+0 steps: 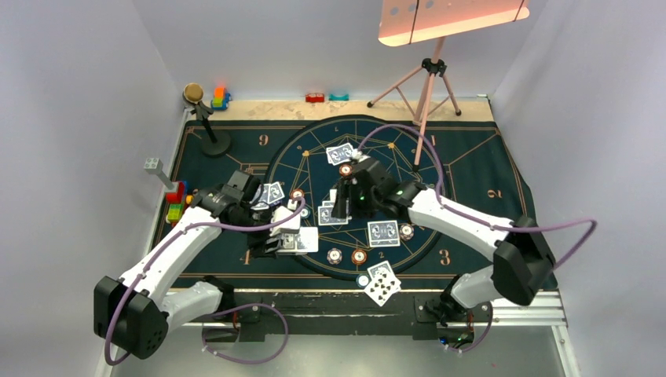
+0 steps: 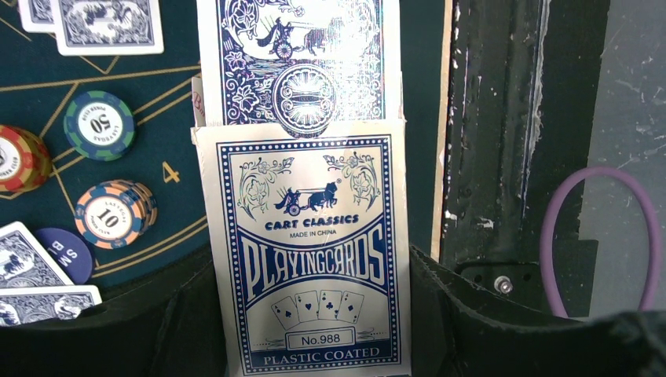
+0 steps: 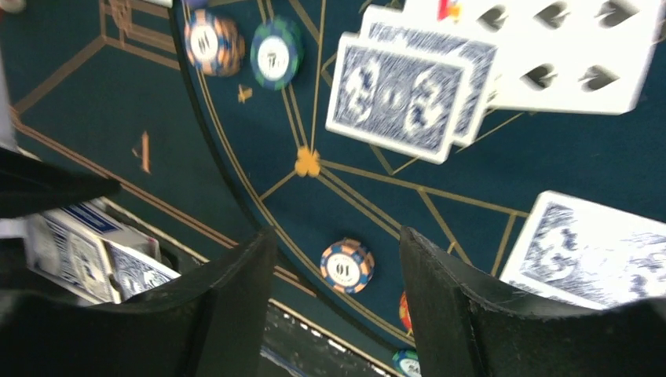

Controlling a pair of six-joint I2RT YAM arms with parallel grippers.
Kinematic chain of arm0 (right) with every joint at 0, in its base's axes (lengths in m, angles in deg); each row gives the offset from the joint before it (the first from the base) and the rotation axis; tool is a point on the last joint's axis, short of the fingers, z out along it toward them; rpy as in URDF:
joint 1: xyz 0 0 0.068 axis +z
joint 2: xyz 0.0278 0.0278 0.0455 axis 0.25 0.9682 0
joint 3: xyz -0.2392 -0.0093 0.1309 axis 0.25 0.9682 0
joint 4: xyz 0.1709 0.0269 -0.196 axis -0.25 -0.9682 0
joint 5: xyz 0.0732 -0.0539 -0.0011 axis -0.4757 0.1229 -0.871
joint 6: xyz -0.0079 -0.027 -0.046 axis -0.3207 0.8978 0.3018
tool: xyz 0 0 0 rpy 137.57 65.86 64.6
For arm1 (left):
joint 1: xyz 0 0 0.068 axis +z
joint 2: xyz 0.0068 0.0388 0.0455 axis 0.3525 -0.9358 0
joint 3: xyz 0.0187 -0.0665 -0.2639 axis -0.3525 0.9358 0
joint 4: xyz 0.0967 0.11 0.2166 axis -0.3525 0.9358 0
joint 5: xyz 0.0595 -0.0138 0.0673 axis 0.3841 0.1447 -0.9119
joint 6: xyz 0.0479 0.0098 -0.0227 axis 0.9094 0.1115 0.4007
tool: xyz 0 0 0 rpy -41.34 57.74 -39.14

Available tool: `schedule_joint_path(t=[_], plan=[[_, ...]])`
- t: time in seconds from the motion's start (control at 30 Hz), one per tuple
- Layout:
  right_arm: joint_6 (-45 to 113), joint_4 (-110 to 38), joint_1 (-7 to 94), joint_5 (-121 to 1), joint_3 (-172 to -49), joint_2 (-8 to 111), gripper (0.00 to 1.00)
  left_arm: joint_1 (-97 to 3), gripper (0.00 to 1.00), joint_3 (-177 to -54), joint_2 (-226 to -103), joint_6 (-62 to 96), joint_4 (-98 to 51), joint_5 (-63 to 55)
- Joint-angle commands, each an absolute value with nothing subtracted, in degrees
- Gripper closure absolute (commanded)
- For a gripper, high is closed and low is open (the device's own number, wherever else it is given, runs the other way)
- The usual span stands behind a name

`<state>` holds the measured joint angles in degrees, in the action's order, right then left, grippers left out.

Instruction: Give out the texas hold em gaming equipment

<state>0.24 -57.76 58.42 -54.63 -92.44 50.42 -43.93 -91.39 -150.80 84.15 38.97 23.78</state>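
My left gripper [image 1: 284, 239] [image 2: 314, 314] is shut on a blue-and-white playing-card box [image 2: 310, 251], with patterned cards [image 2: 302, 55] sticking out of its top. My right gripper [image 1: 343, 208] [image 3: 338, 243] hangs open over the middle of the mat with nothing between its fingers; an orange-and-blue chip [image 3: 346, 265] lies on the mat below the gap. Face-down cards [image 1: 382, 232] [image 3: 400, 98] and a face-up spade card [image 3: 565, 47] lie around it. More chips [image 1: 359, 256] [image 2: 100, 124] [image 2: 114, 214] dot the circle. One face-up card rests at the near edge.
The dark blue mat with gold lines [image 1: 487, 181] covers the table. Colourful toy blocks [image 1: 177, 203] sit at the left edge and more blocks [image 1: 220, 98] at the back. A black stand [image 1: 212, 129] is at back left, and a pink tripod [image 1: 428, 86] at the back.
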Motion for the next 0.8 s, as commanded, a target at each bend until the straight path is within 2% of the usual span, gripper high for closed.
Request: schedule_joint_path(t=[0.0, 0.13, 0.27, 0.6, 0.77], plan=[[-0.1, -65.3, 65.6, -48.6, -97.1, 54.6, 0.40, -43.6, 1.00, -92.3, -149.2, 82.7, 35.7, 29.0], [-2.0, -63.4, 68.7, -48.4, -95.0, 53.3, 0.46, -43.1, 1.00, -92.1, -148.8, 81.0, 35.1, 29.9], [-2.5, -64.3, 71.5, -48.1, -98.2, 55.1, 0.50, -43.1, 1.00, -92.0, -148.9, 79.7, 34.2, 30.5], [-0.8, -65.8, 76.0, -49.9, -108.8, 63.6, 0.54, -43.2, 1.00, -91.3, -150.3, 79.4, 33.5, 29.5], [-0.4, -69.7, 76.1, -49.0, -106.9, 61.0, 0.54, -43.7, 0.96, -90.6, -149.9, 82.0, 35.0, 29.9]])
